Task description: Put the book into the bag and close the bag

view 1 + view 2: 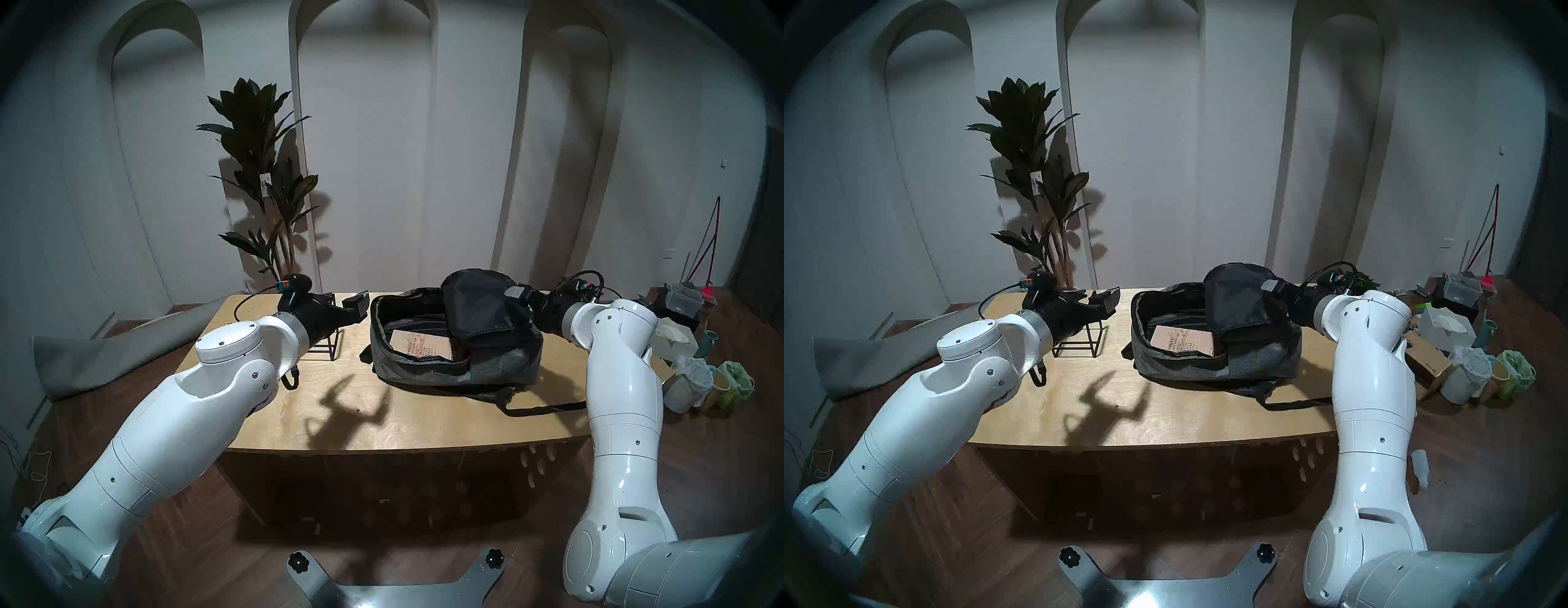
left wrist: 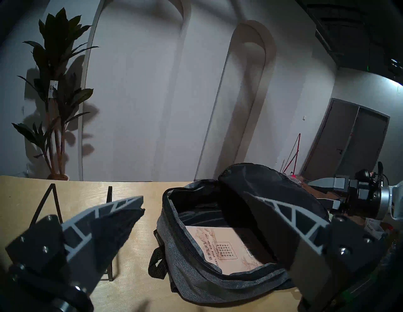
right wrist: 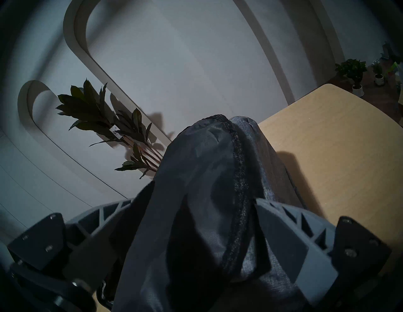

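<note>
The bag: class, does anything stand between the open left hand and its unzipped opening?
Nothing visible does. The left hand hangs open above the wire stand, beside the bag; bare table lies between. The right hand holds the flap up; the book lies inside.

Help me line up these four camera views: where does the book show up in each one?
Head stereo left: the book lies inside the open bag, just right of centre.
Head stereo right: the book lies in the bag at centre.
Left wrist: the book is at lower centre-right, between the end effector's fingers.
Right wrist: not in it; the flap hides the inside.
Shared landmark: the plant.
</note>
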Controlling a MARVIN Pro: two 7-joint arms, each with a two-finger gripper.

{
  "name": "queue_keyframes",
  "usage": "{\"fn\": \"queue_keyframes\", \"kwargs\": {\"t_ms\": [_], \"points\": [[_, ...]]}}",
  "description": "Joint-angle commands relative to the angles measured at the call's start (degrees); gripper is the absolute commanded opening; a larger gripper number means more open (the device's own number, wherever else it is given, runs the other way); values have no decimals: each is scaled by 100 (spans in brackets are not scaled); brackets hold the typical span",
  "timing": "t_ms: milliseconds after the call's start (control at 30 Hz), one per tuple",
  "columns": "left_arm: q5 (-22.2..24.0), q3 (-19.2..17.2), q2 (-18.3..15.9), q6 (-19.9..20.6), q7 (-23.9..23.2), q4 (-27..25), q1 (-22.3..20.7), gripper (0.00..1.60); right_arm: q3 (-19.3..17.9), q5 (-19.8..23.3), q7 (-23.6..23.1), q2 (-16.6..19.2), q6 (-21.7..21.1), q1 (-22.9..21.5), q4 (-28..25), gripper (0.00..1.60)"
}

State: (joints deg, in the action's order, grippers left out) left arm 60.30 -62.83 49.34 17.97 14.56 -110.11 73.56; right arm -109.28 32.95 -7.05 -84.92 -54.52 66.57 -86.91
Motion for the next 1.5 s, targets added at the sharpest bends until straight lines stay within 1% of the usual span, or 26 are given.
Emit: {"fn": "queue_keyframes", "kwargs": {"t_ms": [0, 267, 667, 1167, 1367, 1467], "points": [[-4, -64, -6, -18, 25, -89, -55, 160, 100, 27, -82, -63, 101, -93, -85, 160], [8, -152, -58, -92, 37, -147, 47, 160, 191, 51, -96, -112, 153, -163, -171, 160], [37, -202, -88, -158, -21, -163, 91, 160, 177, 77, -93, -108, 115, -139, -365, 160], [69, -214, -113, -231, -22, -165, 129, 160, 213, 103, -122, -127, 113, -126, -470, 160], [87, -243, -143, -285, -33, -166, 180, 160, 366, 24, -63, -189, 211, -144, -363, 160], [107, -278, -177, -311, -38, -179, 220, 160, 449, 30, -61, -240, 196, -148, -354, 160]]}}
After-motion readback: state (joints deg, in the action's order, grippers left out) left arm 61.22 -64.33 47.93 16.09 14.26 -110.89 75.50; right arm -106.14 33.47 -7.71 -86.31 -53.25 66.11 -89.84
